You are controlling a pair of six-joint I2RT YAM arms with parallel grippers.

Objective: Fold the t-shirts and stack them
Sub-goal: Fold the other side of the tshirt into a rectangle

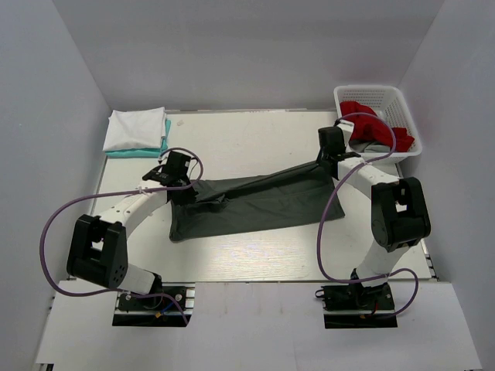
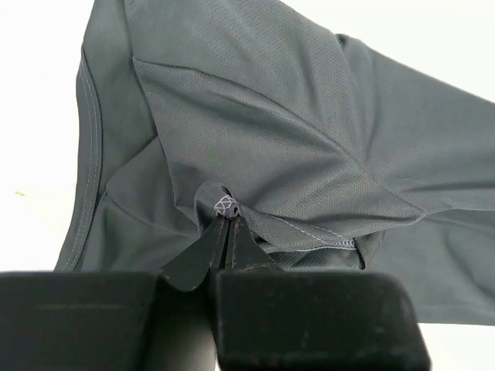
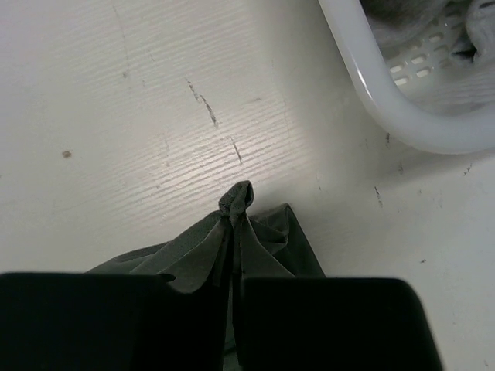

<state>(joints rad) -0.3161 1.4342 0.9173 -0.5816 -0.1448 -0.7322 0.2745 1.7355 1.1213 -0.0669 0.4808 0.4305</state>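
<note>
A dark grey t-shirt [image 1: 255, 202] is stretched across the middle of the table between both arms. My left gripper [image 1: 176, 179] is shut on a pinch of its left end, and in the left wrist view the cloth [image 2: 255, 116] bunches at the closed tips [image 2: 227, 210]. My right gripper [image 1: 331, 158] is shut on the shirt's far right corner, a small tuft [image 3: 238, 197] poking past its tips [image 3: 233, 220]. A folded white t-shirt [image 1: 136, 127] lies on a teal one [image 1: 147, 152] at the back left. A red t-shirt [image 1: 370, 122] sits in the basket.
The white lattice basket [image 1: 406, 124] stands at the back right, its rim [image 3: 371, 85] close beyond the right gripper. Grey cloth also lies in the basket. Purple cables loop beside each arm. Grey walls enclose the table on three sides.
</note>
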